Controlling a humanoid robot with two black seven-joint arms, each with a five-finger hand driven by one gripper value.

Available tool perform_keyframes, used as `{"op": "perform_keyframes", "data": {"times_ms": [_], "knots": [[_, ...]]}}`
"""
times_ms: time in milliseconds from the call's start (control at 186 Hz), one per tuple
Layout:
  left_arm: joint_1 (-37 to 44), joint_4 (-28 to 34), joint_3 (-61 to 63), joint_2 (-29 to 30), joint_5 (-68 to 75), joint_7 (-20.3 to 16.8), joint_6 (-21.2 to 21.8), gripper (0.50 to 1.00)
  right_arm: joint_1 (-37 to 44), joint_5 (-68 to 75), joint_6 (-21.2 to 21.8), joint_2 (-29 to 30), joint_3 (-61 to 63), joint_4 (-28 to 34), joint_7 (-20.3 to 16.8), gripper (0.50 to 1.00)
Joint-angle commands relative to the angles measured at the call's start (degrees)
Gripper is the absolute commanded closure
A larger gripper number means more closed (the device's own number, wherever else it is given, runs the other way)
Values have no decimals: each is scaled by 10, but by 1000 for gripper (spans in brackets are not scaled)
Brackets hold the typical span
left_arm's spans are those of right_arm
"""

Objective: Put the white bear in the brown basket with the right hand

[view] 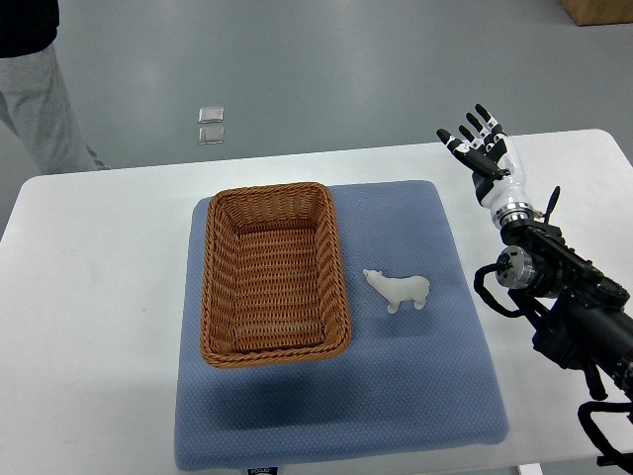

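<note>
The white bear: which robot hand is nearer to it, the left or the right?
The right. The right robot hand hangs open beyond the white bear, toward the table's far right edge. The left robot hand is not in view.

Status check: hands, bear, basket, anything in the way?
Right hand open, raised past the mat's far right corner, holding nothing. Left hand out of view. Bear on mat, right of basket, untouched. Nothing between them.

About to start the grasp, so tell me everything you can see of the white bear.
The white bear is a small, glossy-looking figurine, plain white, standing in profile with its head toward the brown basket and four short legs. It rests on the blue mat, just right of the basket, not touching it. The right hand is apart, fingers spread.
</note>
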Motion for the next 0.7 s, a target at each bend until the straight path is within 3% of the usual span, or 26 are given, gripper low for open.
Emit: {"op": "perform_keyframes", "data": {"times_ms": [0,694], "knots": [[0,-1,0,0,0,0,-1,500,0,0,0,0,0,0,0,579],[-4,0,0,0,0,3,5,500,-3,0,1,-2,0,0,1,579]]}}
